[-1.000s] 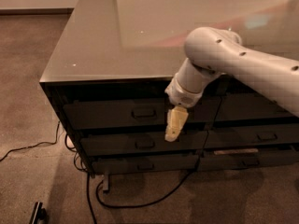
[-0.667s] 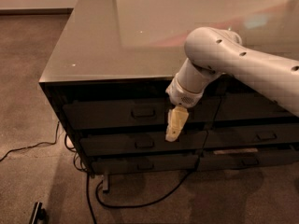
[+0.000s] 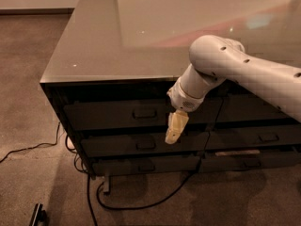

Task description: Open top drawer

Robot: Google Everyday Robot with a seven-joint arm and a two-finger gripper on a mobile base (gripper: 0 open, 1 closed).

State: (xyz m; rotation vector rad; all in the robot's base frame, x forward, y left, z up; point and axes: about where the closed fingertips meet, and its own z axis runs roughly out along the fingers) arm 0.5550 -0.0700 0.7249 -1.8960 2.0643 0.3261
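The top drawer (image 3: 117,116) is a wide dark front just under the grey countertop, closed, with a small rectangular loop handle (image 3: 145,113) at its centre. My gripper (image 3: 175,127) hangs from the white arm in front of the cabinet, pointing down. It sits right of the handle, at the drawer's lower right edge, and it is not touching the handle.
Two shallower dark drawers (image 3: 141,145) sit below the top one, with more drawers (image 3: 263,138) in a stack to the right. The grey countertop (image 3: 141,36) juts out above. Black cables (image 3: 136,204) trail on the carpet under the cabinet. A small dark object (image 3: 38,214) lies at bottom left.
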